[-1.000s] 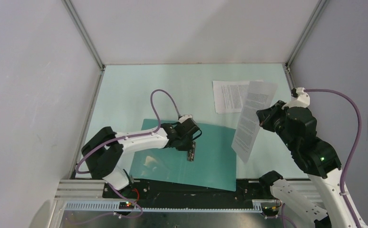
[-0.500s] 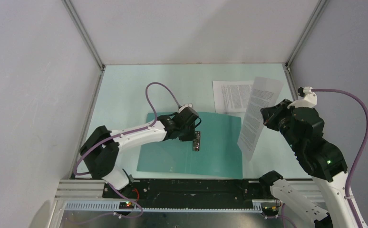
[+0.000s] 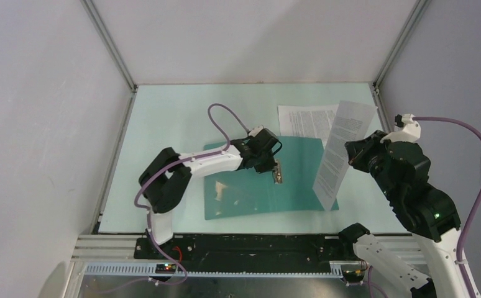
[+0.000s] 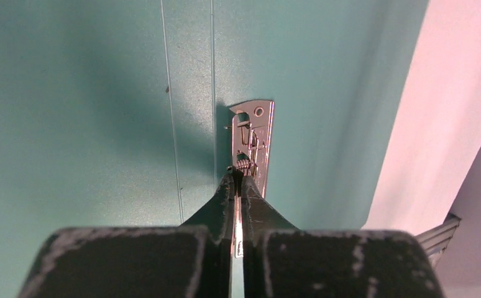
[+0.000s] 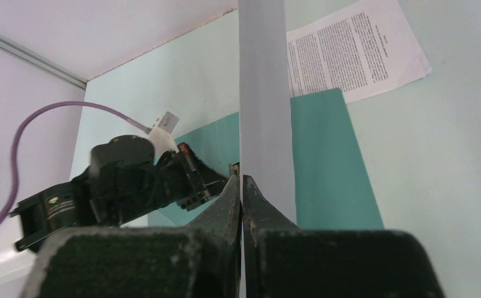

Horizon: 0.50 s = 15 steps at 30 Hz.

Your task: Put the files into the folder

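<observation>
The dark teal folder [image 3: 250,186] lies open and flat on the table. My left gripper [image 3: 278,174] is shut on its small metal clip [image 4: 255,139], next to the spine creases on the folder's inner face [image 4: 101,93]. My right gripper [image 3: 350,152] is shut on one printed file sheet [image 3: 343,139] and holds it on edge in the air over the folder's right edge. In the right wrist view this sheet [image 5: 261,93] shows as a grey band rising from my right gripper [image 5: 242,181]. The second sheet [image 3: 305,123] lies flat behind the folder [image 5: 325,161].
The pale mint tabletop [image 3: 169,118] is walled by white panels with metal corner posts [image 3: 110,46]. The left arm [image 3: 194,166] stretches low across the folder's left part, with its purple cable [image 3: 225,118] looped above. The black base rail [image 3: 244,245] runs along the near edge.
My left gripper has dragged the folder by its clip to the right and farther back. My right gripper has carried the hanging sheet slightly right and up.
</observation>
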Tool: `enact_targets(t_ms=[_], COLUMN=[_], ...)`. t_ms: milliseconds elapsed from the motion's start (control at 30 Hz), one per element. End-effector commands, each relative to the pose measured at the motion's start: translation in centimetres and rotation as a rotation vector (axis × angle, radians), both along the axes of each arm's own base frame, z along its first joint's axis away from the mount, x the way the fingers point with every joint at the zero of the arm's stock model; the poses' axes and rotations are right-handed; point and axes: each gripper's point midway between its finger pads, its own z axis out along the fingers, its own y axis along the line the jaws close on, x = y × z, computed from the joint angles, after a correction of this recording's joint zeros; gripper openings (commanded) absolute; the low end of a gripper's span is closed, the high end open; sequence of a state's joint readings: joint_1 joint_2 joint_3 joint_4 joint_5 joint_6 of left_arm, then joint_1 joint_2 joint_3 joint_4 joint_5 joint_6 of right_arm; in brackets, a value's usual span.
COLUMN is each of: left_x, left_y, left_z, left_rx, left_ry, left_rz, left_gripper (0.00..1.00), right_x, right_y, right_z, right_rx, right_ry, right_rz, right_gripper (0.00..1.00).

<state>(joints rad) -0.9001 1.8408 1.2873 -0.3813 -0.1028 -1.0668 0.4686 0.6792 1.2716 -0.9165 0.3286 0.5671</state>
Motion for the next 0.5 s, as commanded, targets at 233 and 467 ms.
enact_targets(t_ms=[233,467], left_x=[1.5,0.4], left_y=[-3.4,-2.7], left_z=[-1.8,-1.3], left_rx=[-0.015,0.006], left_ry=[0.006,-0.016], left_rz=[0.000,-0.097], left_gripper=[0.00,0.02], right_x=[0.6,1.8], right_y=[1.8,5.7], right_z=[1.5,1.3], right_rx=[-0.015,0.026], right_ry=[-0.030,0.000], right_rz=[0.103,0.261], right_gripper=[0.00,0.00])
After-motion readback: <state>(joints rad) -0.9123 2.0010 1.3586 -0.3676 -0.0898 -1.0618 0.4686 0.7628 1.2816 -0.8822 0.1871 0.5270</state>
